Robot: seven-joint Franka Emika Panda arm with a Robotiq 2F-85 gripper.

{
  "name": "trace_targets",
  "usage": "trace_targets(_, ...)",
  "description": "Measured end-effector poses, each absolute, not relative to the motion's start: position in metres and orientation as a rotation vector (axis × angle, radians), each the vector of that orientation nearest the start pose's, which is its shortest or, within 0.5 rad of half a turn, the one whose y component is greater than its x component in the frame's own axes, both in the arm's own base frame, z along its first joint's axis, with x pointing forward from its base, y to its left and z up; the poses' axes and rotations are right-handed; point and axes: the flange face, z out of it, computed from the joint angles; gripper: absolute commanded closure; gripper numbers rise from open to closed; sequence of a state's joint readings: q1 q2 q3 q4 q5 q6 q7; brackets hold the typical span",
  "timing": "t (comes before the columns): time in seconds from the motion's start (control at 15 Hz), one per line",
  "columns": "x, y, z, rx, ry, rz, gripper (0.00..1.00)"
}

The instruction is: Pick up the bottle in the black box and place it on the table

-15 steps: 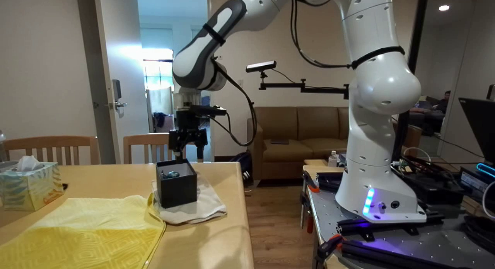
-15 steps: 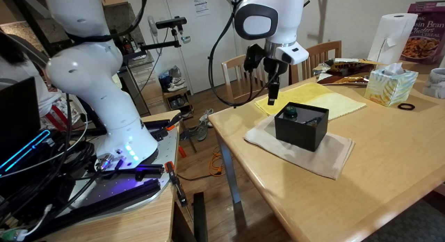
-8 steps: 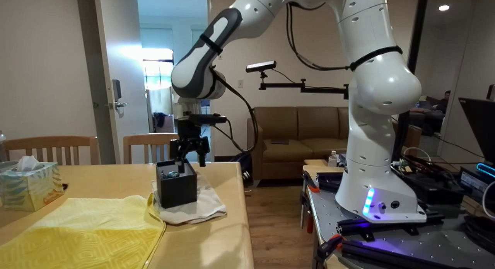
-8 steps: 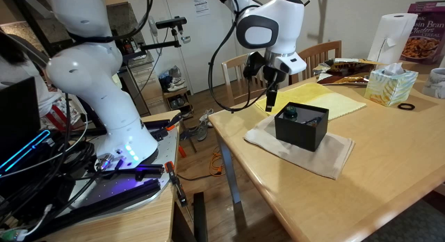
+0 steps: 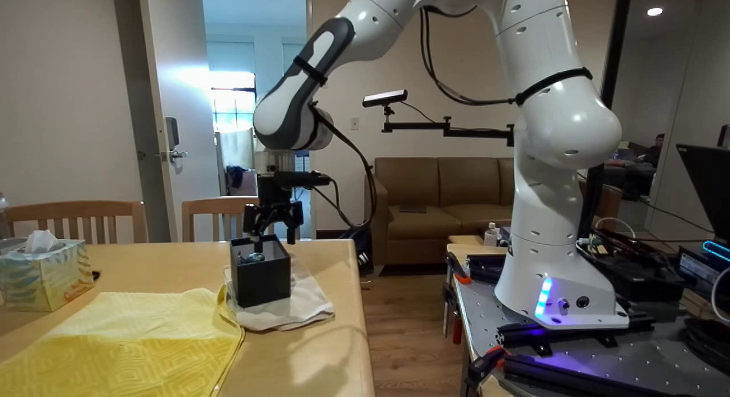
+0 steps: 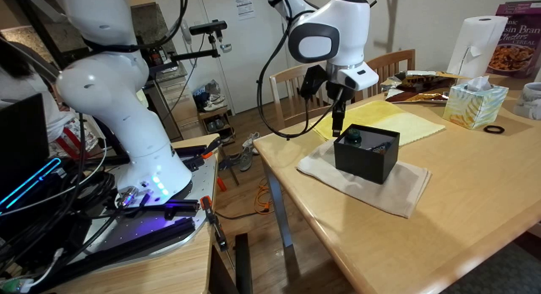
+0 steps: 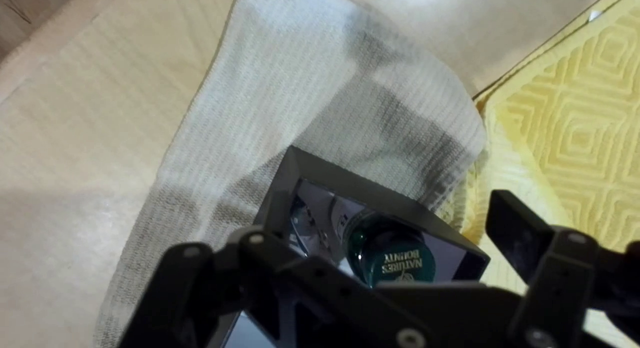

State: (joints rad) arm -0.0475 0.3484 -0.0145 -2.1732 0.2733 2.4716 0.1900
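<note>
Wrist view looks down into the black box (image 7: pixel 360 195) and shows the round green cap of the bottle (image 7: pixel 400 258), with the words Nature's Bounty upside down. In both exterior views those words are too small to read; you just see a bit of green inside the box. The gripper (image 5: pixel 274 240) is up by the top of the box. The wrist view shows its two fingers (image 7: pixel 517 233) spread wide apart, but in an exterior view the fingertips (image 6: pixel 337 131) line up and look like one, so the gap is hidden. I cannot tell if a finger touches the box. In an exterior view a dark thing (image 6: pixel 381 147) with letters is in the box too. The box sits on a pale cloth (image 7: pixel 280 88) on the table (image 6: pixel 465 192), and a yellow cloth (image 7: pixel 580 133) is right beside it. The purple cereal box (image 6: pixel 517 49) and the brown couch (image 5: pixel 410 180) each show in just a single exterior view.
</note>
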Motion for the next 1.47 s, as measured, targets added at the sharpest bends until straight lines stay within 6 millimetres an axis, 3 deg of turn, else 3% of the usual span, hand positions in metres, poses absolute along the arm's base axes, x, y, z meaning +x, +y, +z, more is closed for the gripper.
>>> trace_targets(0.8, 0.572, -0.027, 0.206, -2.676, 1.023, 0.000, 0.00)
trace_targets(1.47, 0.580, -0.042, 0.216, -2.652, 1.203, -0.141, 0.00)
